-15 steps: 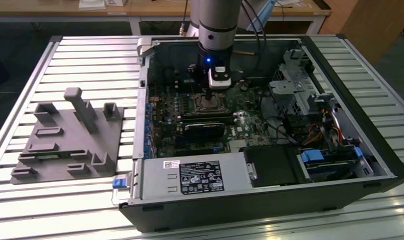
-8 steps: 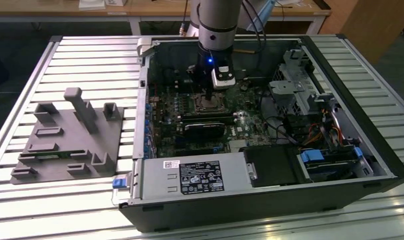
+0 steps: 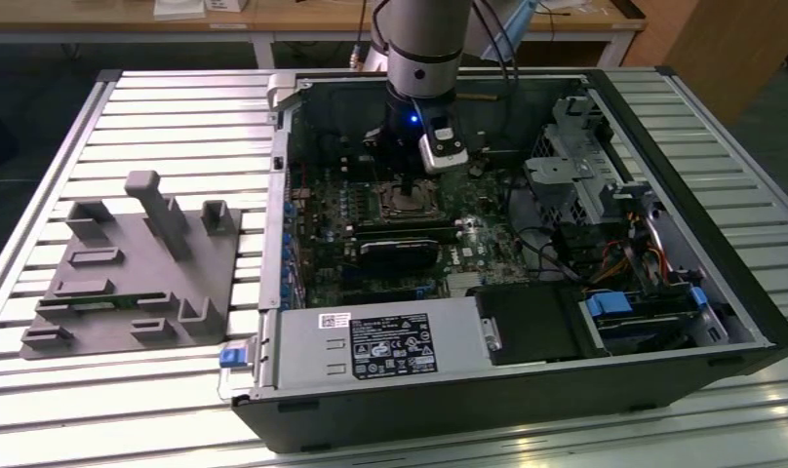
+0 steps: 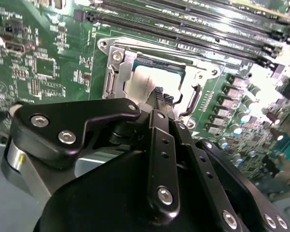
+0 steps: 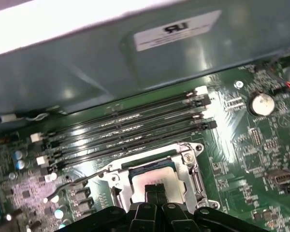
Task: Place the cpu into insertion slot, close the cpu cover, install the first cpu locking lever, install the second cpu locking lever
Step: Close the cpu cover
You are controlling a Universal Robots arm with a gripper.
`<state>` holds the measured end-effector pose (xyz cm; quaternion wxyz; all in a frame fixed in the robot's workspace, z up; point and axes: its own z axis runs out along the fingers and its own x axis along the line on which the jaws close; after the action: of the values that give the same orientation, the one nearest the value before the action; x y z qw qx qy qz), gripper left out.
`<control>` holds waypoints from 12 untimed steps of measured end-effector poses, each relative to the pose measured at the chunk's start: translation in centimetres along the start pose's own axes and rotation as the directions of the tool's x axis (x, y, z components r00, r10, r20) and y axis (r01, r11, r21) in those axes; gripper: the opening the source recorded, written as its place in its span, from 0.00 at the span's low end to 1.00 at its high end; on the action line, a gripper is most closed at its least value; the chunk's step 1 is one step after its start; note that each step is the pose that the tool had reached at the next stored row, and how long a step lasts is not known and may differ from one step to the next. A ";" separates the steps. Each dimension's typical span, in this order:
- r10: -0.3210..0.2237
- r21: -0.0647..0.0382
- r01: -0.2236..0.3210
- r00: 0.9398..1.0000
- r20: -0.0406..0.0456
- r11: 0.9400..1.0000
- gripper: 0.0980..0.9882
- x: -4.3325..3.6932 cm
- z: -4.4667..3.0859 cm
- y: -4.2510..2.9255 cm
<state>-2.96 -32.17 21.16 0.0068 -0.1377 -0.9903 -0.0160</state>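
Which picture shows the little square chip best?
The first wrist view: the cpu sits framed by the cpu cover, gripper hiding one edge. The second wrist view hides more; the exterior view shows it far off.

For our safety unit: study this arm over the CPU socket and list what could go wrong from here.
1. The gripper hangs shut right above the cpu, which sits framed by the cpu cover; a push down might scratch it.
2. In the first wrist view a locking lever seems to stick out unlatched, so the cover may lift.

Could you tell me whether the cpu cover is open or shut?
Shut: in the second wrist view the cpu cover lies flat, framing the cpu.
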 end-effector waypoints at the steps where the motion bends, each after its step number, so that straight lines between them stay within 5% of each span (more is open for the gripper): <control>1: -0.014 0.000 0.014 1.000 0.000 1.000 0.01 0.00 0.00 0.00; 5: -0.068 -0.001 0.068 0.998 0.003 0.998 0.01 -0.01 0.02 -0.02; 12: -0.137 -0.004 0.137 0.990 0.026 0.990 0.01 -0.05 0.07 -0.15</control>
<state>-2.96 -32.33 21.08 -0.0075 -0.0694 -0.9974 -0.0175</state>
